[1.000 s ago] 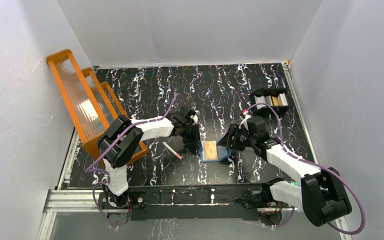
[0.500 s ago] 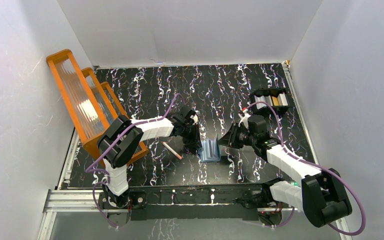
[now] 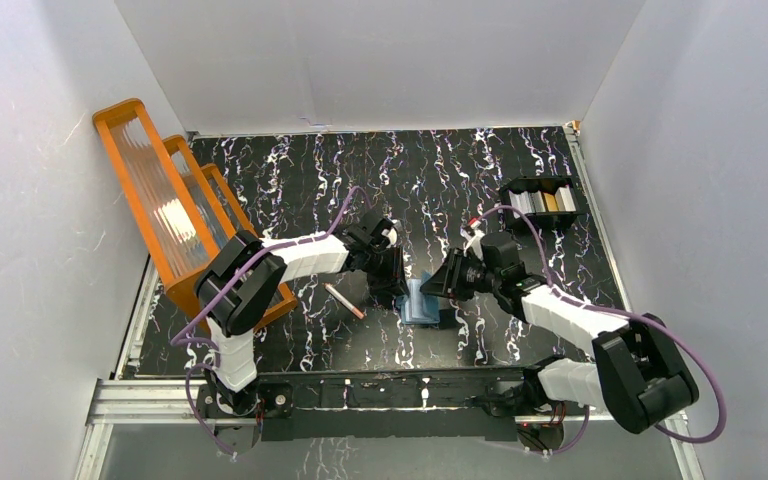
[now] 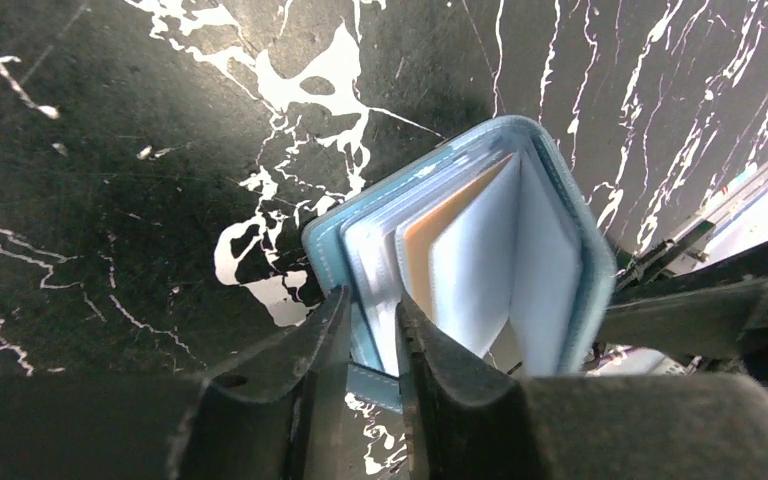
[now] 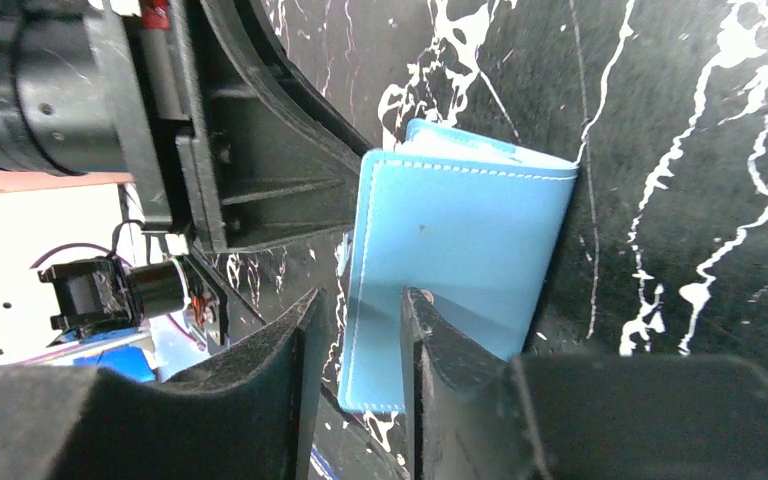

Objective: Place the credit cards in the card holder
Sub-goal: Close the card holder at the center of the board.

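Observation:
The teal card holder (image 3: pixel 422 302) stands half folded on the table between my two grippers. In the left wrist view its light blue pockets (image 4: pixel 480 260) fan open, with an orange-gold credit card (image 4: pixel 418 255) tucked in one. My left gripper (image 4: pixel 368 330) is opening around the holder's left cover and a pocket leaf. In the right wrist view the holder's teal outer cover (image 5: pixel 460 235) faces me. My right gripper (image 5: pixel 355 340) rests against it with a narrow gap between the jaws, pinching nothing. More cards (image 3: pixel 542 202) stand in the black tray.
A black compartmented tray (image 3: pixel 520 187) sits at the back right. A big orange ribbed rack (image 3: pixel 165 215) stands at the left. A thin pink stick (image 3: pixel 344 300) lies just left of the holder. White walls close in on three sides.
The holder lay open with the orange card showing. Its right cover has swung up and over to the left, and my right gripper has moved left with it. The left gripper has stayed put.

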You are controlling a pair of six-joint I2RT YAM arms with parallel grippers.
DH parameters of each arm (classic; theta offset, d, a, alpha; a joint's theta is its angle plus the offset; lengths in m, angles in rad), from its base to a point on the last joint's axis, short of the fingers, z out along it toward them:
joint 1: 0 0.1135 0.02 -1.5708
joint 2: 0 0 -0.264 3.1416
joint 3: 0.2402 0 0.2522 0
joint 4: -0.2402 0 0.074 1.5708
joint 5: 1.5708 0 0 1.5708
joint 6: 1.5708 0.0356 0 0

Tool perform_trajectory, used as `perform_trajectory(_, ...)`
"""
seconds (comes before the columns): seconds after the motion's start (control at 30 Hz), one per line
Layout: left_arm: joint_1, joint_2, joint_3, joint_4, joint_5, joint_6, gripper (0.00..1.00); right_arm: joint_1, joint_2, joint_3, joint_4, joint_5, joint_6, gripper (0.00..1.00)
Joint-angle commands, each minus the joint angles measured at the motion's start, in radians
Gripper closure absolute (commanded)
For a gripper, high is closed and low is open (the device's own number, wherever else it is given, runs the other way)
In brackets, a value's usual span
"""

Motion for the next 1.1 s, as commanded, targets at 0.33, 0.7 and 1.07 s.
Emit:
perform_trajectory(0.33, 0.037, -0.123, -0.049, -0.035, 0.063, -0.015, 0.66, 0.072, 0.171, 0.026, 0.149, 0.032, 0.029, 0.56)
perform_trajectory(0.7, 0.037, -0.113, -0.081, 0.003, 0.104, -0.025, 0.64, 0.091, 0.177, 0.033, 0.090, 0.111, -0.016, 0.81)
perform_trajectory(1.07, 0.037, -0.093, -0.027, -0.025, 0.054, 0.022, 0.66, 0.091, 0.055, 0.112, -0.141, 0.319, -0.063, 0.78)
